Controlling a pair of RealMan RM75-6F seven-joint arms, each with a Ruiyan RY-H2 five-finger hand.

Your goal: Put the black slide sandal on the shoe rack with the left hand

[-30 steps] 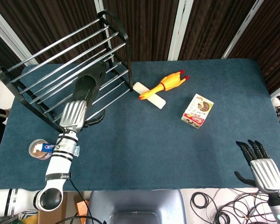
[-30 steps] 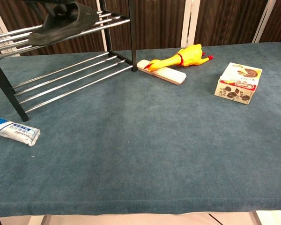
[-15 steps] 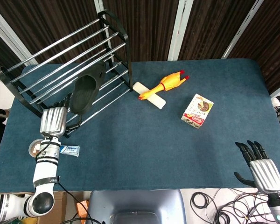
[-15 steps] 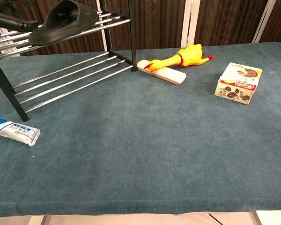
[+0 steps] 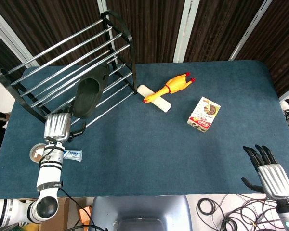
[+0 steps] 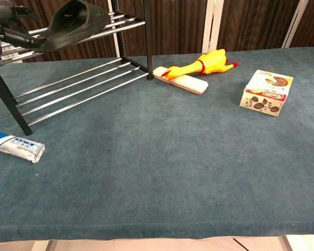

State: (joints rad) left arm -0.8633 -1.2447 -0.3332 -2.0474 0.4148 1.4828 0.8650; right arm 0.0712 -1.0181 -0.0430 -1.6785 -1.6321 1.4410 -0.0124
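Observation:
The black slide sandal (image 5: 89, 94) lies across the upper bars of the black shoe rack (image 5: 62, 48), at its near end. In the chest view the sandal (image 6: 78, 21) sits on the top tier of the rack (image 6: 68, 86), tilted a little. My left hand (image 5: 58, 126) hovers just near-left of the sandal, apart from it and holding nothing. Its dark fingers (image 6: 8, 29) show spread at the chest view's top left. My right hand (image 5: 269, 175) rests off the table's near right corner with fingers apart and nothing in them.
A yellow rubber chicken (image 5: 168, 87) lies over a white bar (image 5: 154, 97) just right of the rack. A small printed box (image 5: 204, 114) sits further right. A toothpaste tube (image 5: 70, 155) and a round tin (image 5: 37, 153) lie near the left front edge.
My left hand moved off from over the sandal and drew back toward the near left; the sandal stays on the rack. The right hand has not moved.

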